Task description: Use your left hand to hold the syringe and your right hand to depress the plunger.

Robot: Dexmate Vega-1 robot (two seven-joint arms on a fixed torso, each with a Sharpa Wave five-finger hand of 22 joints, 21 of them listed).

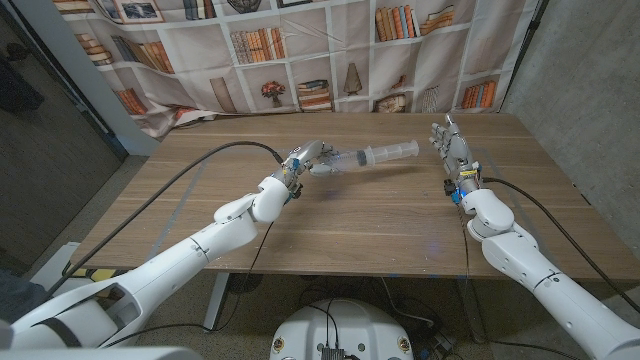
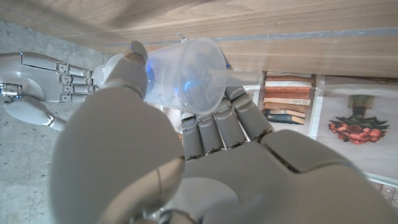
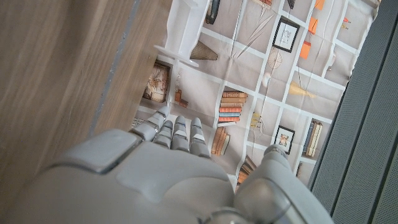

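Syringe [image 1: 375, 155], clear-bodied, is held in the left hand [image 1: 305, 160] above the wooden tabletop [image 1: 350, 220], its barrel reaching out from that hand toward the right hand [image 1: 450, 150] and lying roughly level. In the head view the left hand's fingers wrap the end of the barrel nearest the wrist, while the rest of the tube stands free beyond the fingertips. The left wrist view looks along the palm side of the same hand: the thumb lies over one side of the transparent barrel [image 2: 186, 74] and the fingers [image 2: 217, 121] curl under the other side, so the grip is closed around the tube, with a faint blue glint showing through the plastic. Whether anything fills the barrel cannot be told, but the plunger's dark stopper shows inside it near the left hand. The right hand points forward, roughly level, just beyond the syringe's far end, close to it but apart, fingers extended and slightly spread, holding nothing; a small gap shows between its fingers and the tip of the barrel. In the left wrist view that same right hand [image 2: 40, 81] shows past the left thumb, with its fingers extended side by side. The right wrist view shows the palm side of the right hand [image 3: 168, 168], its fingers [image 3: 177, 134] straight and together, touching nothing. Beyond both hands, behind the tabletop, hangs a cloth printed with bookshelves [image 1: 300, 50].
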